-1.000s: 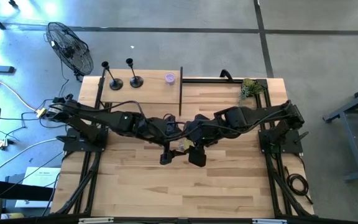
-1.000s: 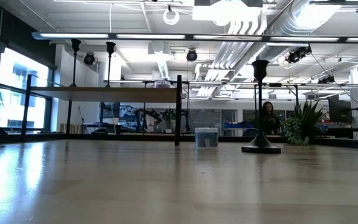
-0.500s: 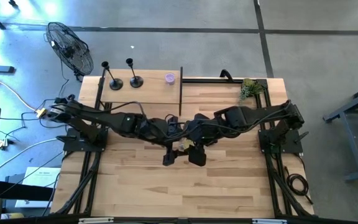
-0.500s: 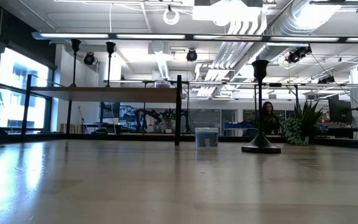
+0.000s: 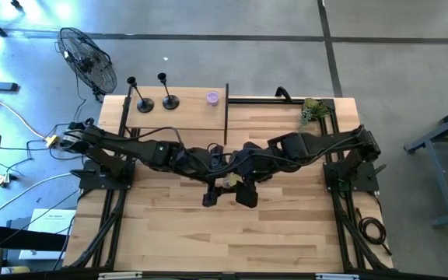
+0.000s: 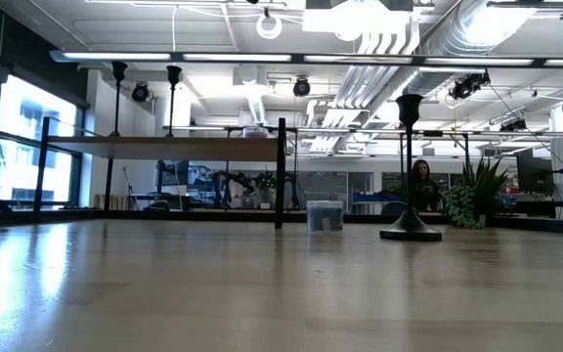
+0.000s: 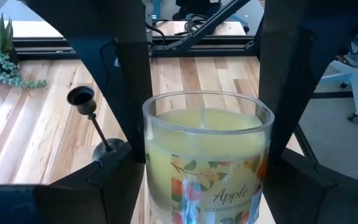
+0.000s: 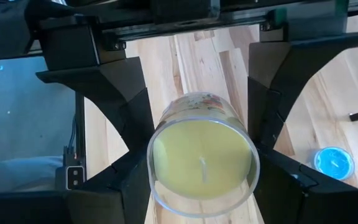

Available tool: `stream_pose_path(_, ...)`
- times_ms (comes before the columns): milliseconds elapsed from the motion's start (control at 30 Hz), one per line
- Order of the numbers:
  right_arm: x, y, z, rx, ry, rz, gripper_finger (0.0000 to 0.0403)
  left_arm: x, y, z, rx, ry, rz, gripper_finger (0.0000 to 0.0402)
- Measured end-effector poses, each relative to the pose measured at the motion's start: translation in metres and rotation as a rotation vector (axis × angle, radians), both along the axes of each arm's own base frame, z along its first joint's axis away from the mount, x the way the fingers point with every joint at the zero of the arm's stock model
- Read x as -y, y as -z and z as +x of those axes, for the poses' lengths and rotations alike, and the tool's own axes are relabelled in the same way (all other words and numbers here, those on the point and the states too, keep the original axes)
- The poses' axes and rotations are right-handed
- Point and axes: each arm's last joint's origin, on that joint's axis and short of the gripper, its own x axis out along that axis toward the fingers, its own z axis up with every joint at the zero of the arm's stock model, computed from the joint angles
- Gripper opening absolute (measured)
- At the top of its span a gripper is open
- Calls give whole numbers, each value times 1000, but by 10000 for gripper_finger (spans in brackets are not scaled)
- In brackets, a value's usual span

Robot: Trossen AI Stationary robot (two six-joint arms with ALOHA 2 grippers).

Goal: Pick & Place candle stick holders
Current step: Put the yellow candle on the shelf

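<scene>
A glass jar (image 7: 207,162) of yellow candle with an "Apple" label is between both grippers at the table's middle (image 5: 228,183). Only my right gripper (image 8: 201,165) is shut on it. Two black candle stick holders (image 5: 144,101) (image 5: 169,99) stand on their round bases on the raised shelf at the far left. A third holder (image 6: 409,166) stands on the table by its base. It also shows in the left wrist view (image 7: 89,112), beyond the jar. Neither gripper touches a holder. My left gripper has the jar's lower wall (image 7: 151,186) between its two fingers, not yet shut on it, coming level from the table's left. The jar stands upright in the hold, label toward the wrist. My right gripper has the jar's wall near the rim (image 8: 155,177) between its two fingers. It comes from above, with the jar's open top facing its wrist. Its fingers (image 7: 132,93) run down along the jar's sides.
A purple cup (image 5: 212,97) and a green plant (image 5: 311,110) stand at the far edge. A black upright frame (image 5: 225,113) divides the back. A small blue candle (image 8: 333,163) lies on the table near the grippers. The near half of the table (image 5: 232,241) is bare wood.
</scene>
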Motion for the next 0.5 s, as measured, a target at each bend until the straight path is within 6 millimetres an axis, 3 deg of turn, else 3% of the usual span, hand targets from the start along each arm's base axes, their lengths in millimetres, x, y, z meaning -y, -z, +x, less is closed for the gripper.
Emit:
stream_pose_path(200, 0, 0, 0, 0, 0, 0, 213, 0, 0, 0, -1, -4, 18, 245)
stream_pose_path(500, 0, 0, 0, 6, 1, -6, 213, -1, 0, 0, 1, -16, 34, 240)
